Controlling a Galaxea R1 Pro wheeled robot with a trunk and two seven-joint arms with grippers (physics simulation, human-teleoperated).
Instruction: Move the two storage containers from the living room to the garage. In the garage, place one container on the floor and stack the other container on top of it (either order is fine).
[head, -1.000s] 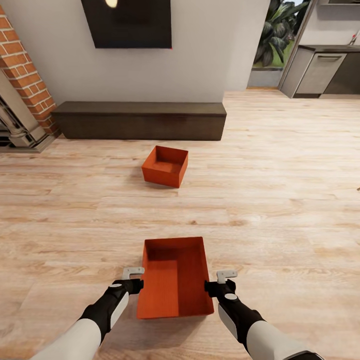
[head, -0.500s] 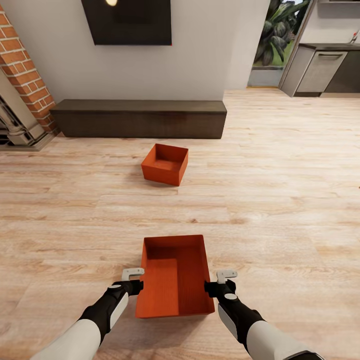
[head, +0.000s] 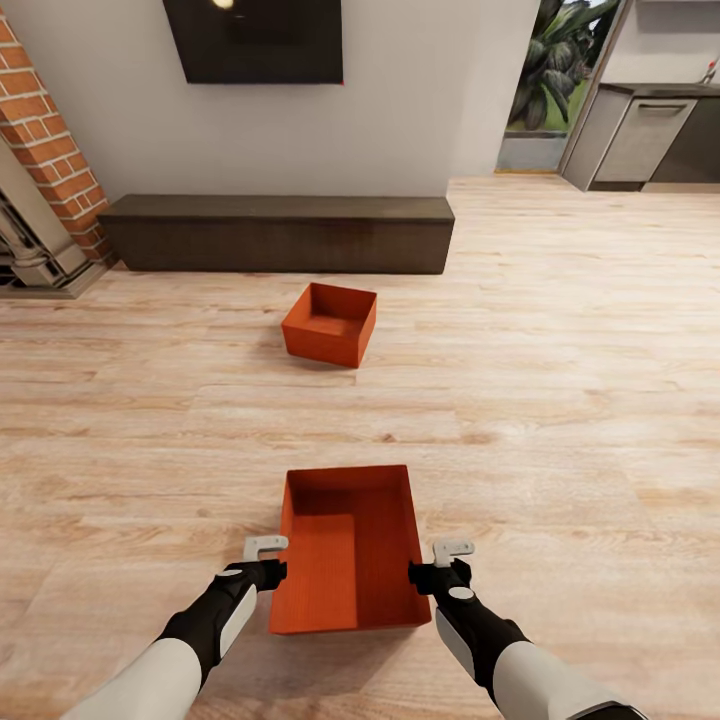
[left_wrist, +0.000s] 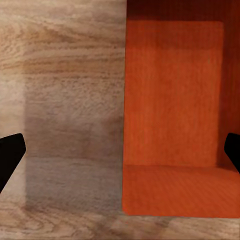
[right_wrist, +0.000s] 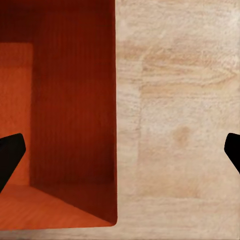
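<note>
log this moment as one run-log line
room: living room | near container: on wood floor | left pincer: open at its left wall | right pincer: open at its right wall | far container: untouched

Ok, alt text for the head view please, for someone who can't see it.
An open orange-red bin sits on the wood floor between the left tool and right tool, both open. A second bin lies farther off, before a dark bench.
</note>
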